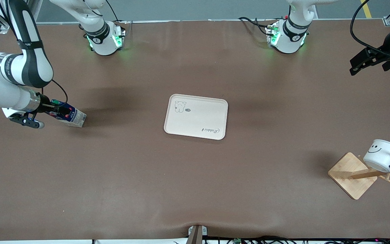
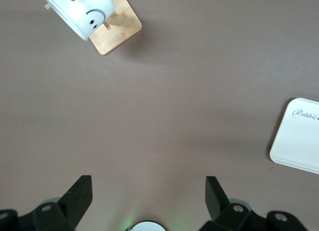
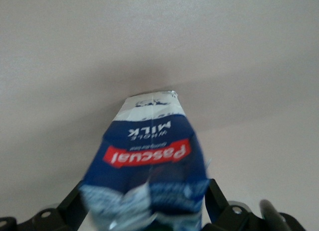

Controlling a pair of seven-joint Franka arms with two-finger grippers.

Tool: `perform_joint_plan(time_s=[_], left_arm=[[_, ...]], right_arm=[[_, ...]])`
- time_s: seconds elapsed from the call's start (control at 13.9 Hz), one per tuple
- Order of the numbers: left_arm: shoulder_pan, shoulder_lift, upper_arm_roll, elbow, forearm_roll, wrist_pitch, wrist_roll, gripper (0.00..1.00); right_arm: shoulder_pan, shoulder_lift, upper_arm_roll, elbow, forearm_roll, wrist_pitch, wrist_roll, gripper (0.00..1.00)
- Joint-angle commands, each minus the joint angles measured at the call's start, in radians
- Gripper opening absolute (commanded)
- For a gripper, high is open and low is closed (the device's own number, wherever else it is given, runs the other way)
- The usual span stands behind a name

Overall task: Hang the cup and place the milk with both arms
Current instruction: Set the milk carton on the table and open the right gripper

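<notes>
Black fingers of the right pincer (image 1: 57, 109) stand on either side of the milk (image 1: 69, 115) at its capped end; whether they press it or have let go cannot be told. The carton stands upright, its pale bottom edge on the brown tabletop (image 1: 195, 176), well away from the tray (image 1: 196, 116) toward the right arm's end of the table. In the right wrist view the milk (image 3: 149, 161) fills the gap between the fingers (image 3: 75, 208), with its red band and blue panel facing the camera.

The left pincer (image 1: 367, 61) hangs wide apart and holds nothing, up over the tabletop toward the left arm's end from the tray. Its two fingers (image 2: 79, 196) show well spread in the left wrist view.

The cup (image 1: 383, 156) hangs by its black handle on a peg of the wooden rack (image 1: 352, 174), tilted, its smiley face showing; this rack stands nearer to the front camera than the tray, toward the left arm's end. The tray is cream, with a small bear drawing and lettering.
</notes>
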Motion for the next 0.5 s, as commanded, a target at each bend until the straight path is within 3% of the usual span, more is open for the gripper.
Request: perform_joint_plan(time_s=[0.0,0.29,0.43], left_arm=[[0.000,-0.004,0.001,-0.006,-0.017,0.017,0.013,1.00],[0.000,-0.001,0.001,-0.006,-0.017,0.019,0.013,1.00],[0.000,0.001,-0.001,-0.006,-0.017,0.020,0.013,1.00]], right_arm=[[0.004,-0.004,0.005,0.118,0.003,-0.131,-0.008,1.00],[0.051,0.035,0.008,0.364,0.001,-0.427,-0.008,1.00],[0.071,0.049,0.008,0.453,-0.002,-0.450,-0.006,1.00]])
